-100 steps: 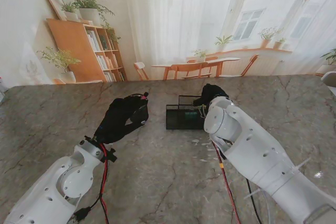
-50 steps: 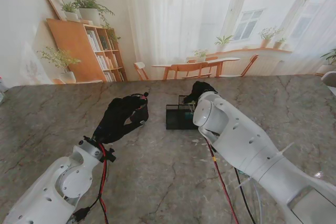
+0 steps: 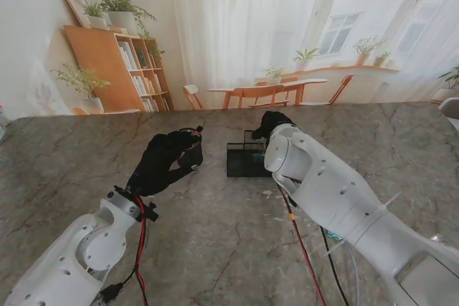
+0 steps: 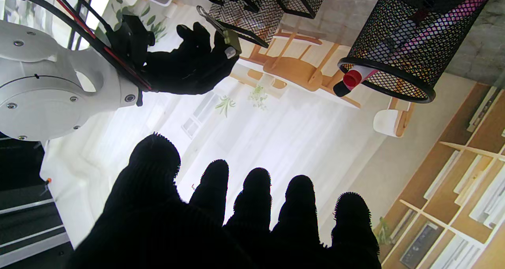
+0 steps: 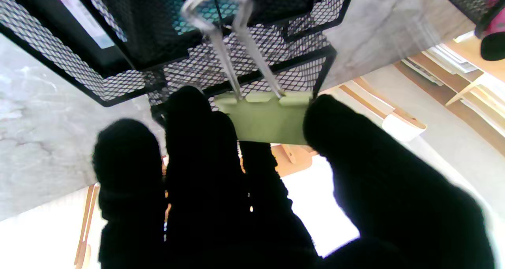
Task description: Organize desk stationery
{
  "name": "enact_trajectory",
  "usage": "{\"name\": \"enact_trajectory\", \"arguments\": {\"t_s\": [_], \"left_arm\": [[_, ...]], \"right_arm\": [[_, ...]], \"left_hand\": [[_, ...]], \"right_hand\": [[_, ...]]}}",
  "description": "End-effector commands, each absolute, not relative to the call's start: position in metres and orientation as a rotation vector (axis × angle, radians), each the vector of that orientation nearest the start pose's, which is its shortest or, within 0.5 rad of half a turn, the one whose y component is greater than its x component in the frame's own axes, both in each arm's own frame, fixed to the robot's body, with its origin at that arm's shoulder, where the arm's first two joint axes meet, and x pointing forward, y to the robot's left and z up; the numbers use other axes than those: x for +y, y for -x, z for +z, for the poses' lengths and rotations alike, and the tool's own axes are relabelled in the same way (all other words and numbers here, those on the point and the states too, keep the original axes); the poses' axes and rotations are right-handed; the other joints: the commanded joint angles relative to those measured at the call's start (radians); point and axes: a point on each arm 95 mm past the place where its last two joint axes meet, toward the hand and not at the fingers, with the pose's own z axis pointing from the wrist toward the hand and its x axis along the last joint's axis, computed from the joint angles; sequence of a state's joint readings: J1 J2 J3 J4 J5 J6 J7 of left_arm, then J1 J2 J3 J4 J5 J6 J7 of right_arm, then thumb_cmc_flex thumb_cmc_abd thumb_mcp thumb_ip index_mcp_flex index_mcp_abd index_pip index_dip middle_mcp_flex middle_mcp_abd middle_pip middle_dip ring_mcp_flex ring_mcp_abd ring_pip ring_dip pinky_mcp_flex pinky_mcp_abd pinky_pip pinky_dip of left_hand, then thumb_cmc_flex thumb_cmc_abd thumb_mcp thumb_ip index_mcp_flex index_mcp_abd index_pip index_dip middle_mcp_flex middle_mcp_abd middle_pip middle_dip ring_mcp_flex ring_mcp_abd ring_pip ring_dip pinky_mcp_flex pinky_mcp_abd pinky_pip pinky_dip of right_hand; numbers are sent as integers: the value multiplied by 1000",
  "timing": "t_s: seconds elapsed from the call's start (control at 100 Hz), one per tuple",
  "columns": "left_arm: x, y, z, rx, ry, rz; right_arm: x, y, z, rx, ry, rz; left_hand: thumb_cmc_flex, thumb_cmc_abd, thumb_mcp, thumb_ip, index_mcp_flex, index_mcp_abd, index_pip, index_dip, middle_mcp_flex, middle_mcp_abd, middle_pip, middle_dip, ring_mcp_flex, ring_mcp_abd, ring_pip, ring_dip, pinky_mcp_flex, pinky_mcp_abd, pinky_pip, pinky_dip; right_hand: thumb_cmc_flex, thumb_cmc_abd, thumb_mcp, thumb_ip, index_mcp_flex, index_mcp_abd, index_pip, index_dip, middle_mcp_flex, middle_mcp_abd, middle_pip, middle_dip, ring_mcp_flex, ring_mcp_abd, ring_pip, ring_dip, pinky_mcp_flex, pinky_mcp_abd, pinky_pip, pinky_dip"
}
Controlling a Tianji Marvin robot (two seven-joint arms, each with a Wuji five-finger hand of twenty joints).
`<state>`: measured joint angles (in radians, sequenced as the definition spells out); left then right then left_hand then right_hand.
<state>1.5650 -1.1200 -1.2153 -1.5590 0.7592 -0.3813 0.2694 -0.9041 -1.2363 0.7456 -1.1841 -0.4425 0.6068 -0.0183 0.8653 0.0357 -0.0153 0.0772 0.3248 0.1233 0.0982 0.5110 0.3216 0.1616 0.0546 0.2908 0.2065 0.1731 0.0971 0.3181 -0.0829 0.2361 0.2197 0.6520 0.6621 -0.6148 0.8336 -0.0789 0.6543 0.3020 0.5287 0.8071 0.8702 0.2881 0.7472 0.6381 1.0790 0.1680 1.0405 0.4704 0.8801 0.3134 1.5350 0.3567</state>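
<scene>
1 binder clip (image 5: 265,121), R hand (image 5: 252,182)

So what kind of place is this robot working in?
Probably a staged desk setup: a marble-look table, a printed backdrop of a sunlit room, and a mesh desk organizer beside a mesh pen cup.

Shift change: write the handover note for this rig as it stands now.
Right hand: shut on a green binder clip, held over the black mesh tray organizer.
Left hand: open, fingers spread, holding nothing, left of the organizer.
Mesh pen cup: holds a pink marker and a red-tipped pen.
Done: clip picked up and brought to the organizer.
Left: release the clip into a compartment; small bits on the table near the organizer are too small to identify.
</scene>
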Motion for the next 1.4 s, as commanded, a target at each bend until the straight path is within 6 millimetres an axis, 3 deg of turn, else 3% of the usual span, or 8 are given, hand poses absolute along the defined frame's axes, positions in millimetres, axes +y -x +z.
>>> {"name": "enact_trajectory", "arguments": {"t_s": [0.0,0.16,0.42,0.73,0.9,1.11,1.22,1.39], "left_arm": [[-20,-390,-304,1280,1123,-2079],[-21,-389,-304,1279,1124,-2081],[-21,-389,-304,1276,1121,-2086],[-21,-389,-304,1277,1119,-2088],[-21,-389,-304,1274,1117,-2088],[-21,-388,-304,1274,1115,-2088],[-21,-388,-304,1275,1117,-2089],[-22,-388,-304,1276,1116,-2092]], "right_arm": [[69,-544,-267,1186,-1709,1254],[69,-542,-267,1193,-1715,1255],[67,-538,-262,1189,-1714,1289],[67,-533,-246,1201,-1669,1412],[69,-533,-241,1185,-1639,1511],[68,-525,-230,1256,-1506,1669],[65,-515,-222,1352,-1424,1705],[54,-495,-213,1453,-1333,1706]], "left_hand": [[28,79,-27,-120,21,-4,7,8,6,1,-3,3,25,-10,8,9,-13,-18,-3,-2],[29,82,-26,-120,23,-5,8,8,7,0,-3,3,25,-10,8,9,-13,-18,-3,-3],[28,83,-28,-121,23,-4,8,8,7,2,-3,3,25,-10,7,9,-13,-18,-3,-4],[29,84,-27,-120,23,-4,7,8,7,1,-3,3,25,-11,7,9,-14,-18,-5,-4],[27,83,-27,-121,22,-5,7,8,6,1,-3,3,25,-10,7,9,-14,-20,-6,-5],[25,83,-28,-121,22,-5,7,8,6,1,-3,3,25,-10,7,9,-14,-20,-7,-5],[26,83,-28,-121,23,-5,7,8,7,3,-3,3,25,-10,7,8,-14,-19,-8,-5],[26,83,-28,-121,23,-5,7,8,7,1,-3,3,26,-8,8,9,-14,-17,-8,-4]], "right_hand": [[-12,2,21,38,-1,25,-22,27,-37,-13,-28,-3,-18,-18,24,8,0,-18,49,4],[-30,5,1,34,-72,65,-173,-6,-149,40,-124,-27,-49,-6,27,14,-27,-11,43,23],[-87,27,-50,29,-86,75,-227,-28,-157,57,-166,-38,-57,6,32,19,-35,3,46,36],[-171,135,-228,39,-155,7,-303,-98,-212,99,-378,-102,-186,128,-159,-10,-149,64,-26,70],[-195,191,-276,45,-203,-68,-310,-109,-276,74,-474,-124,-305,168,-385,-54,-268,79,-137,60],[-284,269,-296,41,-371,-199,-386,-144,-448,-39,-624,-206,-614,186,-716,-158,-681,119,-422,-10],[-316,310,-311,37,-438,-210,-421,-149,-534,-82,-668,-234,-741,156,-826,-185,-851,89,-556,-78],[-317,325,-323,35,-464,-180,-434,-147,-579,-65,-683,-240,-812,120,-882,-189,-939,66,-624,-113]]}}
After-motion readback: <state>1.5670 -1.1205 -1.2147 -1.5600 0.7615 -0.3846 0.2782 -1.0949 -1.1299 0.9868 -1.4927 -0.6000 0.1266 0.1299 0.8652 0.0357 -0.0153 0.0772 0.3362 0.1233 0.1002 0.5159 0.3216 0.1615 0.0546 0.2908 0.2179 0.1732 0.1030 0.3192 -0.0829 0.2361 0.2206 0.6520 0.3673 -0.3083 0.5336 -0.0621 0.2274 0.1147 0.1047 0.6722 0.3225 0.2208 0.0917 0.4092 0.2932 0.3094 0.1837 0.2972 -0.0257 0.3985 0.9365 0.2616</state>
